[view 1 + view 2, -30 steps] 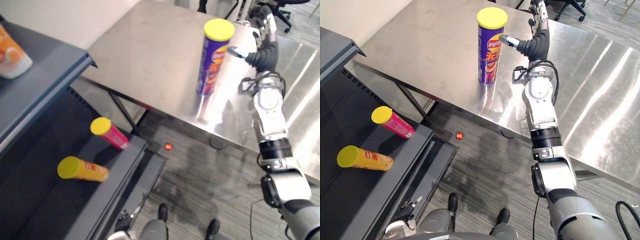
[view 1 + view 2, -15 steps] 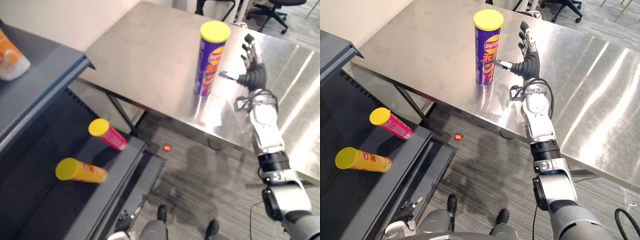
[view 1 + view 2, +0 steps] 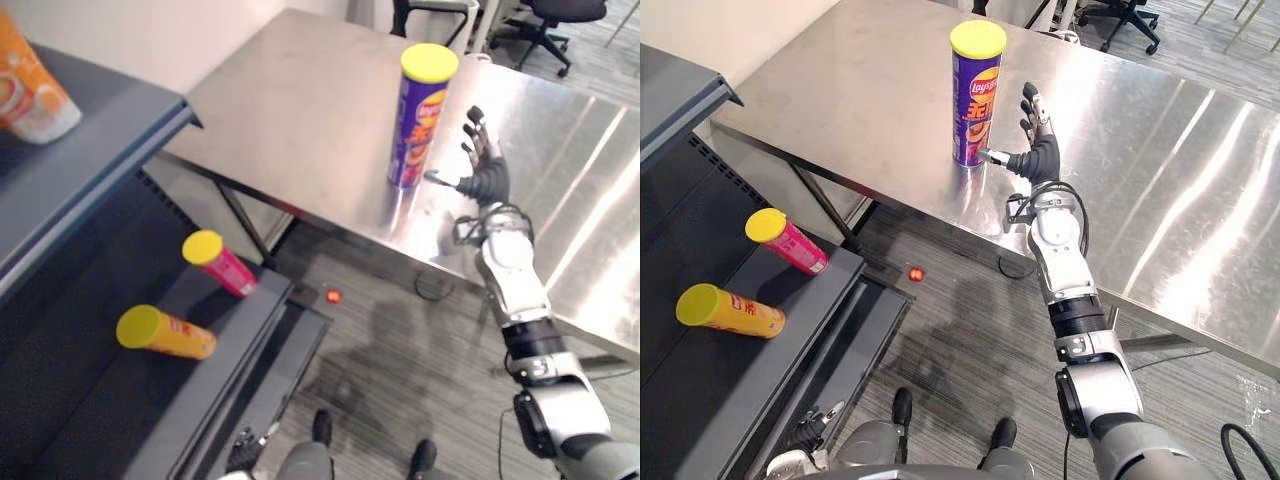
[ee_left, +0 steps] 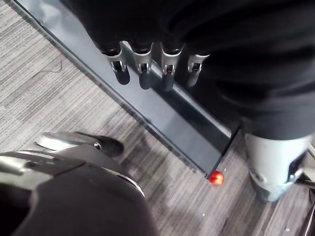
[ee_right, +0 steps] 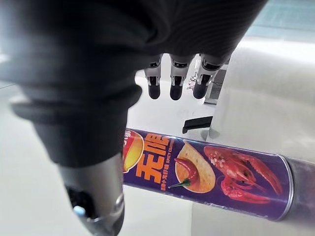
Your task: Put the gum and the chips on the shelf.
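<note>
Drawn back nearer, the right hand (image 3: 1042, 155) hovers spread and empty just beside the upright chips can (image 3: 975, 100) on the table (image 3: 840, 90); a reach, I judge; next, close round it, carry to the shelf (image 3: 780, 370); left hand (image 4: 144, 66) hangs relaxed, empty.

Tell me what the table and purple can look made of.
The table looks like brushed stainless steel: grey sheen, streaky reflections. The can seems a glossy printed cardboard tube, though that is a guess; its yellow lid looks like smooth plastic.
</note>
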